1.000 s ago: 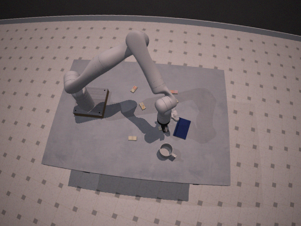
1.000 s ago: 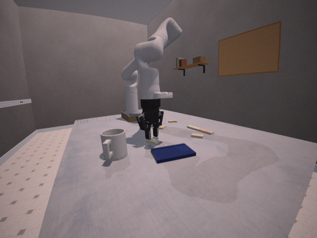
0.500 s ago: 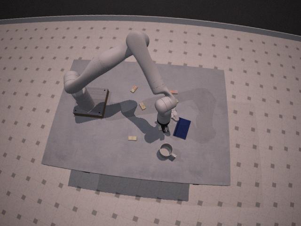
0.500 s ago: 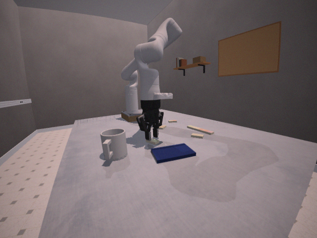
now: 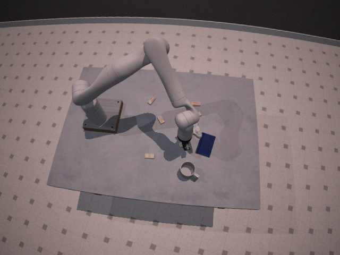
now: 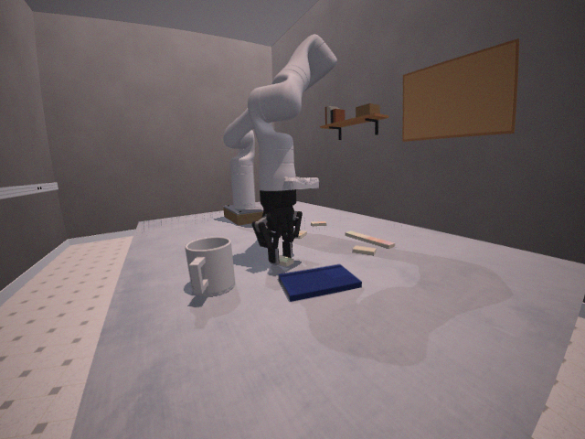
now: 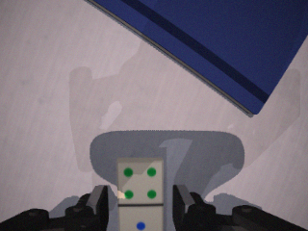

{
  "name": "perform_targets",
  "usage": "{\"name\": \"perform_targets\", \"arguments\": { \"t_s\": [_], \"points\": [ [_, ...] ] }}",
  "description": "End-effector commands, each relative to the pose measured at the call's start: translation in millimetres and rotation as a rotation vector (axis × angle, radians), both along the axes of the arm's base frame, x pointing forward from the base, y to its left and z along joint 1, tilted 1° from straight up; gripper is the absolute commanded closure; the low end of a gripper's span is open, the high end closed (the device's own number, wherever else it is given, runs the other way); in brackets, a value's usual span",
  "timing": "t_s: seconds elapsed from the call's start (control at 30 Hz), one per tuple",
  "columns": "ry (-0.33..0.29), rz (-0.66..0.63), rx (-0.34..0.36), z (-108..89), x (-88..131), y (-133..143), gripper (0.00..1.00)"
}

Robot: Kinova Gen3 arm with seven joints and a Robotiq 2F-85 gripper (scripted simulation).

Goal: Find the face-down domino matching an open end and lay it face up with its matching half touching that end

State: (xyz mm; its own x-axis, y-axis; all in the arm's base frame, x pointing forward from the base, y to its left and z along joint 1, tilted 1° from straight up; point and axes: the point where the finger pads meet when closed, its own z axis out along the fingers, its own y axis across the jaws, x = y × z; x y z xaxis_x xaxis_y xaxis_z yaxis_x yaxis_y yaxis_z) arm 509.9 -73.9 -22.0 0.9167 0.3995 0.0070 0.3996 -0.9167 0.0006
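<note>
A domino (image 5: 180, 144) (image 6: 286, 261) (image 7: 141, 183) lies face up, with four green pips on one half and a blue pip visible on the other. My gripper (image 5: 186, 148) (image 6: 280, 257) (image 7: 140, 201) is partly open, low over it, with one finger on each side and a gap on both sides. The line (image 5: 195, 103) (image 6: 369, 239) shows reddish faces; the arm hides part of it in the top view. Near it lies a domino (image 5: 199, 113) (image 6: 364, 250) whose face I cannot tell. Another domino (image 5: 151, 100) shows red marks, one (image 5: 160, 119) shows faint yellowish marks, and a pale one (image 5: 149, 155) is unclear.
A dark blue book (image 5: 205, 144) (image 6: 319, 282) (image 7: 217, 43) lies close to the gripper, on its right in the top view. A white mug (image 5: 187, 169) (image 6: 210, 265) stands near the gripper, toward the table's lower edge in that view. The robot's base (image 5: 109, 109) is at the left.
</note>
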Motion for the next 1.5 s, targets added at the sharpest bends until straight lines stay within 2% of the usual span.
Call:
{"name": "perform_targets", "arguments": {
  "t_s": [0.0,0.6,0.63,1.47],
  "points": [
    [-0.002,0.0,0.0,-0.8,0.6,-0.1,0.53],
    [-0.002,0.0,0.0,-1.1,0.6,-0.1,0.53],
    [-0.002,0.0,0.0,-1.1,0.6,-0.1,0.71],
    [-0.002,0.0,0.0,-1.1,0.6,-0.1,0.71]
  ]
}}
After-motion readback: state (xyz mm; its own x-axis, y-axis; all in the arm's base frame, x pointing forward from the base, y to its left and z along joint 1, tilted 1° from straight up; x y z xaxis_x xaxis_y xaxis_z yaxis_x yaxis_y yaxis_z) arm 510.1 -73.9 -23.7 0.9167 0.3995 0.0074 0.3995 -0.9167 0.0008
